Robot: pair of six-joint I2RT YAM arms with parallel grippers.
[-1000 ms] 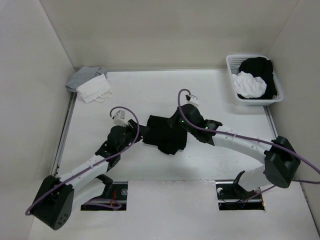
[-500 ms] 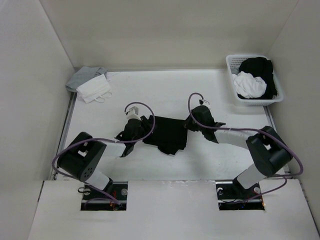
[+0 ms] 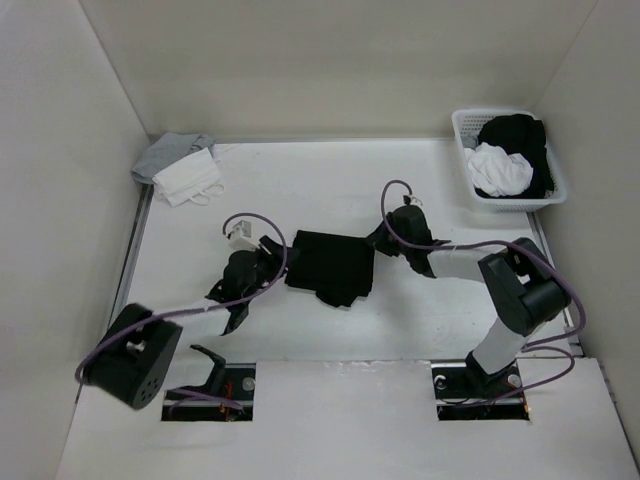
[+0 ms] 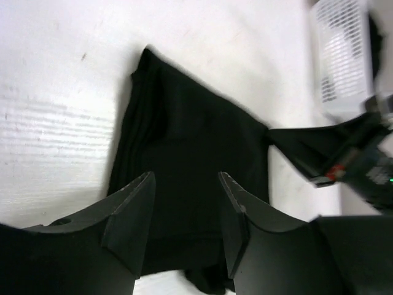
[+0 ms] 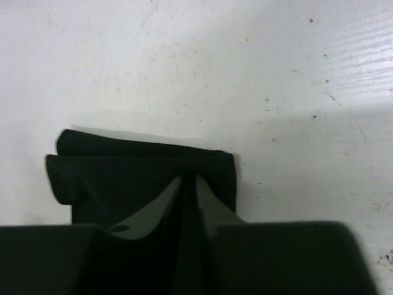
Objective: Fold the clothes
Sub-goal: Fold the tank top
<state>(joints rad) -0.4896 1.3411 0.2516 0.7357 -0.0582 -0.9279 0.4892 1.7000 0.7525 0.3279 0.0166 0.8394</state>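
The clothes, one black shirt (image 3: 332,266), lie folded into a compact block in the middle of the table, a loose flap sticking out at the near edge. My left gripper (image 3: 268,258) sits low at the shirt's left edge. Its jaws stand open (image 4: 184,184), and the shirt (image 4: 190,135) lies flat under and beyond them. My right gripper (image 3: 382,240) rests at the shirt's right edge. In the right wrist view its fingers (image 5: 189,184) are almost together over the dark fabric (image 5: 123,172). Whether cloth sits in the thin slit is unclear.
A white basket (image 3: 462,150) holding black and white garments stands at the back right; it also shows in the left wrist view (image 4: 344,55). A light grey cloth (image 3: 170,152) and a white cloth (image 3: 188,178) lie at the back left corner.
My right gripper has drawn back from over the shirt to its right edge. The left arm has changed posture and its jaws have widened. The shirt has stayed in place.
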